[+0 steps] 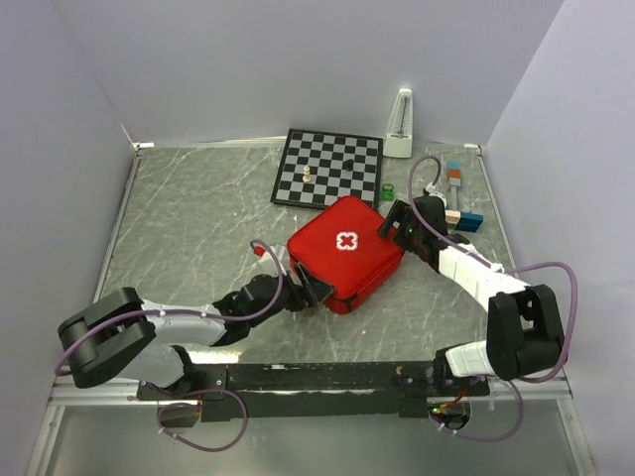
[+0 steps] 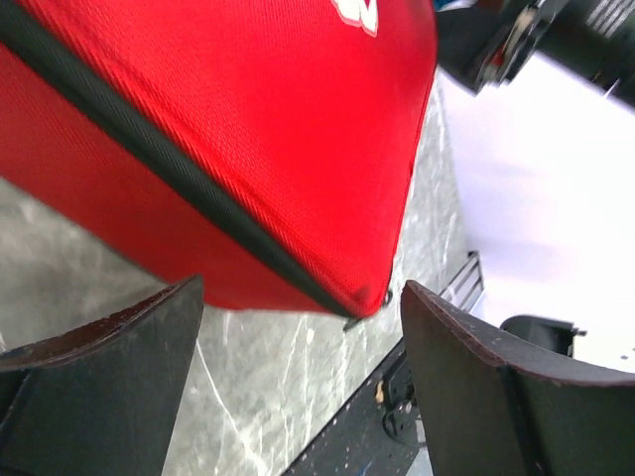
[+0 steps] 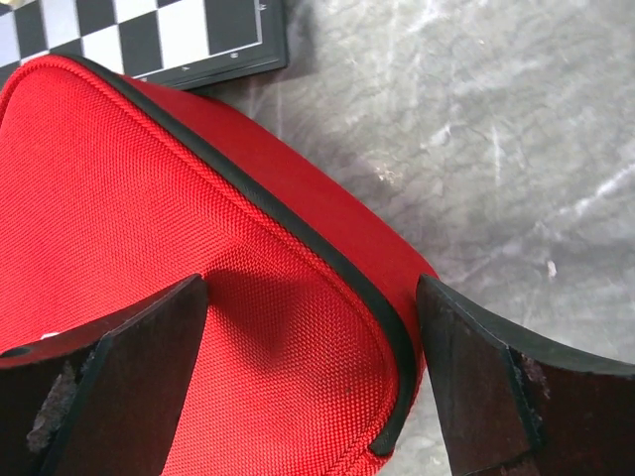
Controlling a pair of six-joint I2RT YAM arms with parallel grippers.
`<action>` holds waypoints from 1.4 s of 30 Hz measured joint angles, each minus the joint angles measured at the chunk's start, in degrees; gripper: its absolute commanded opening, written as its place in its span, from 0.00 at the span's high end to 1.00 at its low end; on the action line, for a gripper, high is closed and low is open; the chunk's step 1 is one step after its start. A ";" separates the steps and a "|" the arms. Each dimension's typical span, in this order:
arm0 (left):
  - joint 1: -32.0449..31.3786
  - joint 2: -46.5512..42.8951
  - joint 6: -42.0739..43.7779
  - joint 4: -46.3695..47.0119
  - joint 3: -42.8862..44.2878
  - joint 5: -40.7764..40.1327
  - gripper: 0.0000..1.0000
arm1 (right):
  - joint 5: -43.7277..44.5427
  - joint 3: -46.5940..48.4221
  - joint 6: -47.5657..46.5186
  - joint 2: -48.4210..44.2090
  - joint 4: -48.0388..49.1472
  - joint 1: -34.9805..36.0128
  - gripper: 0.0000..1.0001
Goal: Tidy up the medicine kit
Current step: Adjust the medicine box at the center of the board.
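The medicine kit (image 1: 345,255) is a red zip case with a white cross on top, lying shut in the middle of the table. My left gripper (image 1: 316,291) is at its near corner, open. In the left wrist view the medicine kit's corner (image 2: 298,149) hangs just beyond the left gripper (image 2: 298,332), whose fingers (image 2: 109,387) hold nothing. My right gripper (image 1: 395,224) is over the case's right corner. In the right wrist view the right gripper (image 3: 313,332) stands open, its fingertips (image 3: 129,367) straddling the medicine kit's rounded corner (image 3: 198,228) without closing on it.
A black-and-white chessboard (image 1: 329,167) with a small piece (image 1: 308,176) lies just behind the case, its edge also in the right wrist view (image 3: 149,35). A white metronome (image 1: 400,124), a green object (image 1: 388,190) and coloured blocks (image 1: 458,203) stand at the back right.
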 measured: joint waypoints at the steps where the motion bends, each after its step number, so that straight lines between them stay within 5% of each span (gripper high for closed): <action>1: 1.14 0.15 0.11 0.94 -0.28 1.18 0.16 | -0.57 -0.33 -0.31 -0.02 0.68 -0.11 0.11; 15: 14.45 3.82 3.19 4.31 -0.57 17.86 0.20 | 3.74 -6.23 -2.67 -3.72 6.71 5.64 0.15; 22: 16.85 -5.42 6.64 -4.13 -1.75 17.77 0.11 | 5.33 -7.52 -0.72 -11.50 -1.97 10.01 0.11; 31: 10.47 -31.39 7.61 -12.22 -9.51 9.62 0.16 | 1.33 -5.38 -1.99 -21.66 -9.55 16.41 0.21; 42: -2.60 -18.01 3.39 -15.02 -8.85 3.52 0.24 | -1.46 -4.92 -2.73 -17.38 -9.18 25.77 0.23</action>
